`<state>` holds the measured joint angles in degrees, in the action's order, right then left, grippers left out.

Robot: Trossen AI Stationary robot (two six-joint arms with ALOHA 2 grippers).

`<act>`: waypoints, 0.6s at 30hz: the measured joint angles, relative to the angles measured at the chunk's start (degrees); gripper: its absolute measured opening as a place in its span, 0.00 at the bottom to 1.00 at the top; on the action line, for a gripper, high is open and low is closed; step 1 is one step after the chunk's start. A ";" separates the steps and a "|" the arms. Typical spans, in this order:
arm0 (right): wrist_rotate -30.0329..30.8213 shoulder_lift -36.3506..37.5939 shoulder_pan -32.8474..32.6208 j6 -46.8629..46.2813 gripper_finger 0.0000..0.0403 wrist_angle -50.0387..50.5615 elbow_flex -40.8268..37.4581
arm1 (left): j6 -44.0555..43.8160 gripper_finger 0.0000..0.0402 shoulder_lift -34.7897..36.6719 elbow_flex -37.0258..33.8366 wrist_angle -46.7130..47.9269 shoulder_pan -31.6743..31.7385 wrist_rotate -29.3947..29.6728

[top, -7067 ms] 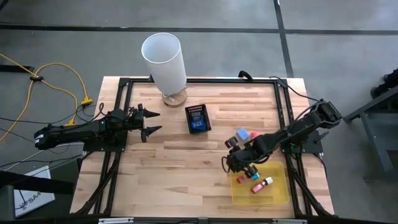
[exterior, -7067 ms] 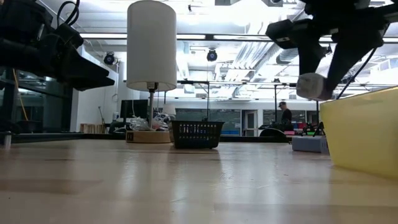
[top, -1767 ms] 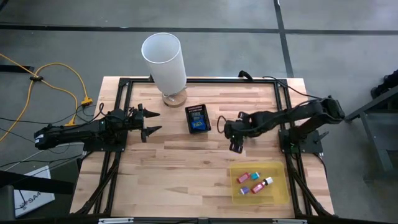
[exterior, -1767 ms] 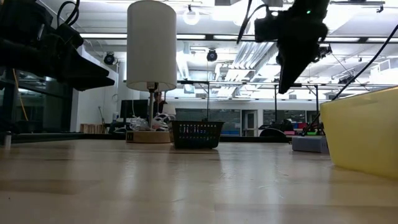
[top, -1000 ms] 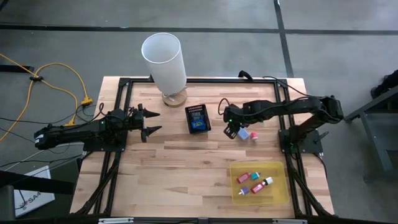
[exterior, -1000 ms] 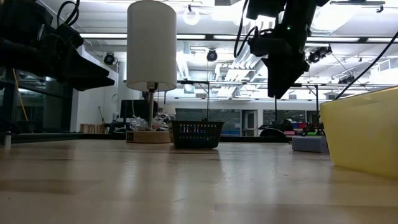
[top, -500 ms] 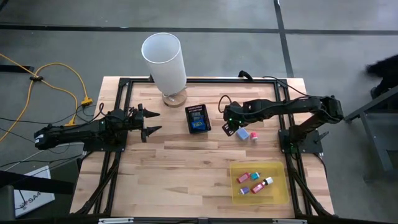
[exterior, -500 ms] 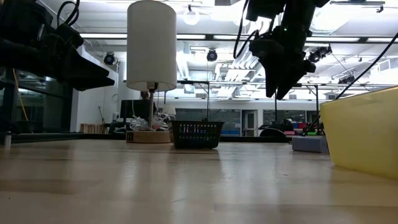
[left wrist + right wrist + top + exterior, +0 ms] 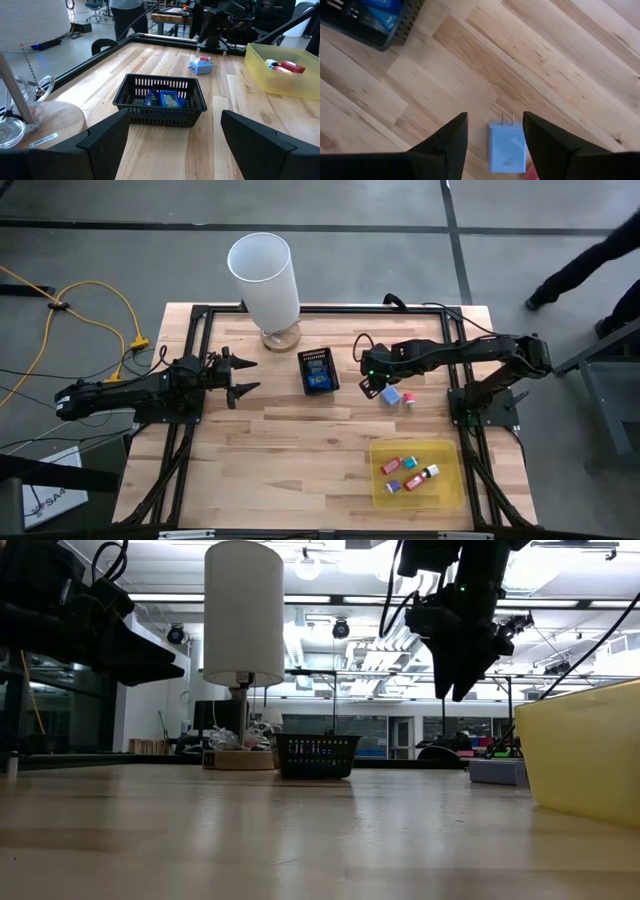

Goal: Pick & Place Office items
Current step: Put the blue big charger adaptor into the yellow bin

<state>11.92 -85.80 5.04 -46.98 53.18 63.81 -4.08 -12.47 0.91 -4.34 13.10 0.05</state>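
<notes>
One right gripper (image 9: 492, 131), fingers apart and empty, now nearer above the pale blue block (image 9: 507, 150).

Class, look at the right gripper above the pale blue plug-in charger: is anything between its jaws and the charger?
Nothing visible. The right gripper hangs open directly above the pale blue charger, which lies flat on bare wood; the black mesh basket sits well aside.
</notes>
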 joint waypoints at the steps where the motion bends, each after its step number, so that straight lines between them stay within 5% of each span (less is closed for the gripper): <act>1: 0.11 0.00 0.00 -0.04 0.44 0.32 0.00 | 0.02 0.77 -0.02 0.00 -0.02 0.00 0.00; 18: 0.15 0.00 0.00 -4.07 0.44 3.70 0.00 | 0.01 0.77 -0.01 0.00 -0.02 0.01 0.00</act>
<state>12.08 -85.80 5.04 -51.05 56.88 63.81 -4.07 -12.48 0.91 -4.36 13.11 0.05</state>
